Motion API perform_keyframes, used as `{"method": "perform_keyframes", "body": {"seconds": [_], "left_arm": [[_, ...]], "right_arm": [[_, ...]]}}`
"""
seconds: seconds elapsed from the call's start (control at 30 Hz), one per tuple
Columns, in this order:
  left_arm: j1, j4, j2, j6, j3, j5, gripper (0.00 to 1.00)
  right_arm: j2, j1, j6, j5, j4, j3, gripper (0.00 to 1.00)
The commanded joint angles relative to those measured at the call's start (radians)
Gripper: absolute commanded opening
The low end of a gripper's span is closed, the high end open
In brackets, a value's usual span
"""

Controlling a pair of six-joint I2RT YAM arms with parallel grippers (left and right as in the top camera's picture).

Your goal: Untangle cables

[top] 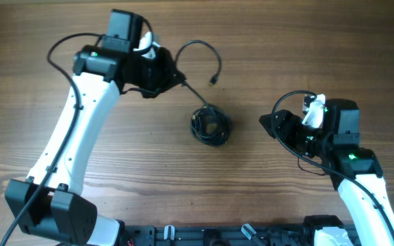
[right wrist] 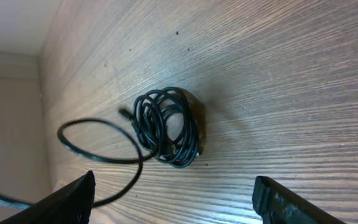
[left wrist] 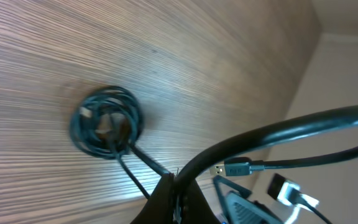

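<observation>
Where the two arms rise from the near edge of the wooden table (top: 286, 48), the right gripper (top: 271, 123) sits closest, low on the right side and pointing left toward the middle. Its jaws are spread wide and released. The right wrist view shows its two dark fingers (right wrist: 73, 199) at the bottom corners, with mostly bare wood between them. Beyond that gap, well apart from the fingers, the cables (top: 211, 125) lie as a small tight black coil of several turns, flat near the table's centre. One strand (top: 191, 94) leaves the far-left side of the coil and runs straight to the left gripper (top: 161, 74), which hangs farther back and to the left. The left jaws are clenched on this strand: in the left wrist view the cord from the coil climbs into the closed dark tips at the bottom edge. From the same grip a loose loop (top: 198, 45) arcs farther back and to the right, then curls down toward the coil. It ends in a small plug (top: 213, 82), apart from the coil; whether the plug rests on the wood I cannot tell.
</observation>
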Motion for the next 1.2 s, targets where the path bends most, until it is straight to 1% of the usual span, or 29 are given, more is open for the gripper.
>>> {"method": "perform_keyframes", "body": {"seconds": [0.0,0.1,0.17,0.23,0.27,0.3,0.43,0.6,0.7,0.73,0.8,0.87,0.9,0.93,0.97,1.0,1.07,1.17], "left_arm": [[0.009,-0.053,-0.028,0.121,0.019,-0.008,0.04],[-0.002,-0.040,-0.028,0.121,0.019,0.087,0.04],[-0.009,-0.003,-0.028,0.121,0.019,0.192,0.04],[-0.008,0.043,-0.028,0.134,0.019,0.340,0.04],[-0.011,0.054,-0.028,0.139,0.019,0.392,0.04],[-0.018,0.055,-0.028,0.143,0.019,0.413,0.04],[-0.065,0.036,-0.028,0.295,0.019,0.411,0.04],[-0.113,0.034,-0.028,0.295,0.019,0.339,0.04],[-0.113,0.019,-0.028,0.295,0.019,0.333,0.04],[-0.113,0.014,-0.028,0.296,0.019,0.333,0.04],[-0.113,0.014,-0.028,0.295,0.019,0.332,0.04],[-0.113,0.013,-0.028,0.282,0.019,0.304,0.04],[-0.113,0.013,-0.028,0.253,0.019,0.263,0.04],[-0.113,0.014,-0.028,0.235,0.019,0.253,0.04],[-0.113,0.014,-0.028,0.235,0.019,0.253,0.04],[-0.113,0.014,-0.028,0.233,0.019,0.253,0.04],[-0.106,0.023,-0.028,0.181,0.019,0.253,0.04],[-0.078,0.061,-0.028,0.117,0.019,0.253,0.04]], "right_arm": [[0.001,0.002,-0.017,-0.024,0.022,0.017,0.88],[0.001,0.002,-0.018,-0.024,0.023,0.017,0.92],[0.001,0.002,-0.019,-0.023,0.023,0.017,0.95],[0.001,0.002,-0.019,-0.023,0.023,0.017,0.95],[0.001,0.002,-0.019,-0.023,0.023,0.017,0.95],[0.001,0.002,-0.019,-0.023,0.023,0.017,0.95],[0.001,0.002,-0.019,-0.023,0.023,0.017,0.96],[0.001,0.002,-0.100,-0.028,0.023,0.017,0.99],[0.001,0.002,-0.124,-0.044,0.027,0.017,1.00],[0.001,0.002,-0.127,-0.055,0.034,0.017,1.00],[0.001,0.002,-0.202,-0.138,0.048,0.017,1.00],[0.001,0.002,-0.271,-0.206,0.050,0.017,0.99],[0.001,0.002,-0.339,-0.268,0.051,0.017,0.96],[0.001,0.002,-0.399,-0.321,0.050,0.017,0.92],[0.001,0.002,-0.450,-0.358,0.046,0.017,0.90],[0.001,0.003,-0.478,-0.364,0.035,0.017,0.89],[0.001,0.013,-0.534,-0.364,0.005,0.017,0.88],[0.001,0.036,-0.548,-0.364,-0.002,0.017,0.86]]}}
